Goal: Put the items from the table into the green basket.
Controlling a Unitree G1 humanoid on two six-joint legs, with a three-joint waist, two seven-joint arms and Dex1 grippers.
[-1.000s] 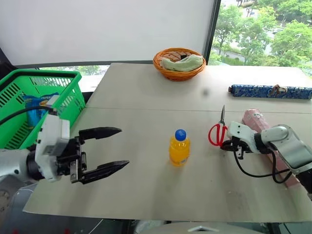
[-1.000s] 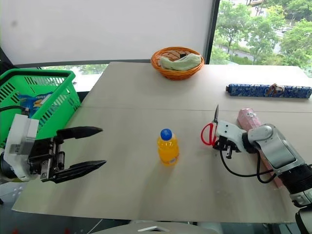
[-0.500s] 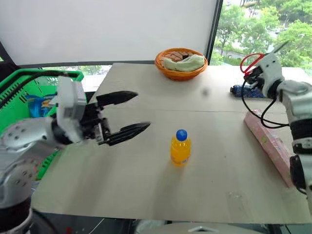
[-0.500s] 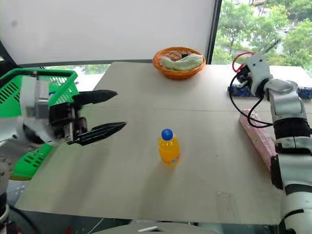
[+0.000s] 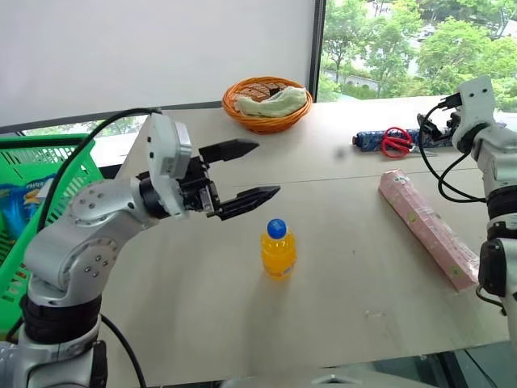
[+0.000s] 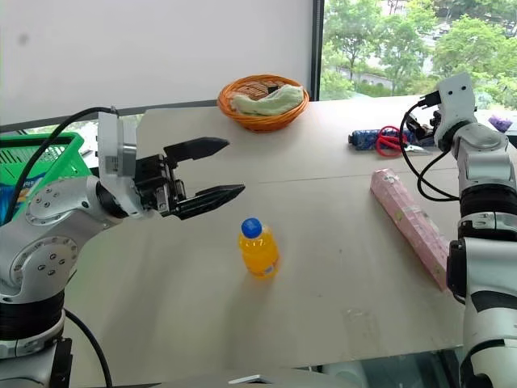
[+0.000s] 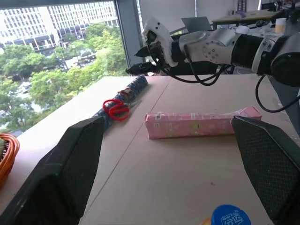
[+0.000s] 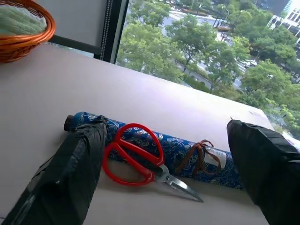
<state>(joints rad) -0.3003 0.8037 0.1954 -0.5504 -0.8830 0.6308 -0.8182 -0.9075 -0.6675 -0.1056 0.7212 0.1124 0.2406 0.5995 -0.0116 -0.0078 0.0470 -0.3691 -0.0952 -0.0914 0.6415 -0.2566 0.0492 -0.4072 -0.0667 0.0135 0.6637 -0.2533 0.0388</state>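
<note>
My left gripper point(image 5: 252, 171) hangs over the table point(image 5: 339, 267) with its fingers spread wide and nothing between them, pointing toward the orange-drink bottle point(image 5: 277, 250), which stands upright mid-table just beyond and below the fingertips — apart from them. My right gripper point(image 7: 137, 60) is raised at the far right edge, fingers wide apart and holding nothing. The red-handled scissors point(image 8: 140, 157) lie in front of it, resting partly on a blue patterned roll point(image 8: 187, 152), blades off its side. A long pink box point(image 5: 426, 229) lies nearer along the right side. The green basket point(image 5: 36, 202) stands off the table's left edge — a blue packet inside it.
</note>
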